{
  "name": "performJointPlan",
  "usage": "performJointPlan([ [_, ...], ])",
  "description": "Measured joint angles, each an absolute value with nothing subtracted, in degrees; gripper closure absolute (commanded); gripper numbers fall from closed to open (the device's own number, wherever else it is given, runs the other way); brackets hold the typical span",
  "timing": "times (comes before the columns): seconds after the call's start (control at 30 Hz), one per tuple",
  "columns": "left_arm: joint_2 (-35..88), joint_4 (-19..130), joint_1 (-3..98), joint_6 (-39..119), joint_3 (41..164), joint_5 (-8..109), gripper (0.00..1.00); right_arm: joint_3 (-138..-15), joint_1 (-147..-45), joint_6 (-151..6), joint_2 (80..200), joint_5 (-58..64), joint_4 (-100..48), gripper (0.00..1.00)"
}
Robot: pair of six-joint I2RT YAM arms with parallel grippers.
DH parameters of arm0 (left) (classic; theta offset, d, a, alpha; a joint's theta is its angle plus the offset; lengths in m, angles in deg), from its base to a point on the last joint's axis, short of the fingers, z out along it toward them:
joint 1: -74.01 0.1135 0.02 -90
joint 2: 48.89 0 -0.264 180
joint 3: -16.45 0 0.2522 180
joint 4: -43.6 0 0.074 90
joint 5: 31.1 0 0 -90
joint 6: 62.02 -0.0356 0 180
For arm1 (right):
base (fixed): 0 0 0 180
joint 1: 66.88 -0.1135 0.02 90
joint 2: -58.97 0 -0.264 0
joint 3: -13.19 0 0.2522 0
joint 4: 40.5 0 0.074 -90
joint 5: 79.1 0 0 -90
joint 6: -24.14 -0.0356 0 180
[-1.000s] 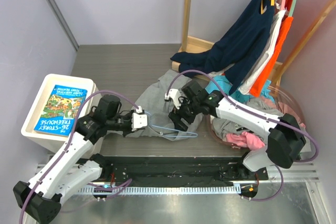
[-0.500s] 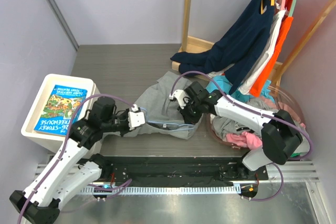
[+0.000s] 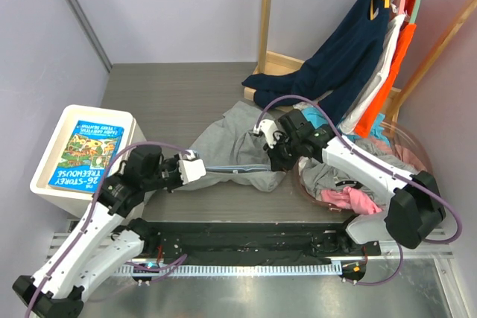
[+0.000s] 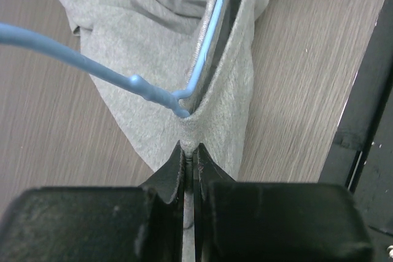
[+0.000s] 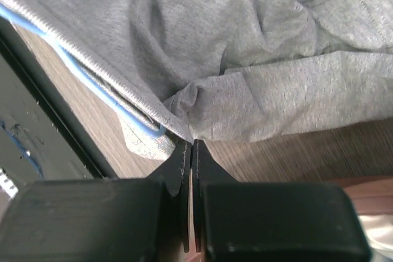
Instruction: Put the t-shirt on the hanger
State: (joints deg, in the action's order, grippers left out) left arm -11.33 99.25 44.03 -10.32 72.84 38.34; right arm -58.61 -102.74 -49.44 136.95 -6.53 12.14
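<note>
We see bright, even, diffuse light from above, with only soft shadows under the plain light-grey cotton t-shirt [image 3: 227,143]. The brushed metal strip [image 3: 246,296] shows pale glare. Wrist views: dark foreground blurred, weave sharp.

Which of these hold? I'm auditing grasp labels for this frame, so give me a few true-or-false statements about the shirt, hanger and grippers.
1. The left gripper and right gripper are each shut on the t-shirt. True.
2. The hanger is pink. False: it is pale blue.
3. The hanger hangs from the rack. False: it sits partly inside the t-shirt, between the two grippers.
4. A book lies on the white box. True.
</note>
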Motion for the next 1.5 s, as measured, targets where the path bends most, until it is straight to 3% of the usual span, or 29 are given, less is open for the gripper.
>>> performJointPlan([
  [0.3,0.3,100.1,43.6,-11.9,77.2,38.3,1.0,-69.8,-102.9,-45.6,137.0,-9.7,17.0,0.99],
  [0.5,8.1,95.0,42.0,-7.7,84.5,38.4,1.0,-74.1,-108.6,-44.5,137.0,-10.8,19.0,0.99],
  [0.77,5.9,90.6,41.8,-5.2,85.6,36.6,1.0,-80.8,-110.0,-43.5,137.1,-7.0,23.6,0.99],
  [1.07,2.3,91.5,41.8,-8.3,90.5,33.9,1.0,-106.0,-107.5,-40.2,143.0,-3.9,27.2,0.99],
  [1.33,7.3,87.1,41.8,-3.9,98.8,37.0,1.0,-107.9,-116.9,-39.1,143.9,-0.3,30.0,0.99],
  [1.47,7.1,86.3,41.8,-2.7,99.1,34.9,1.0,-110.5,-118.2,-39.1,144.4,0.3,31.2,0.51],
  [1.5,7.1,86.3,41.8,-2.6,99.1,34.4,1.0,-111.3,-118.2,-39.0,144.5,0.3,31.2,0.48],
])
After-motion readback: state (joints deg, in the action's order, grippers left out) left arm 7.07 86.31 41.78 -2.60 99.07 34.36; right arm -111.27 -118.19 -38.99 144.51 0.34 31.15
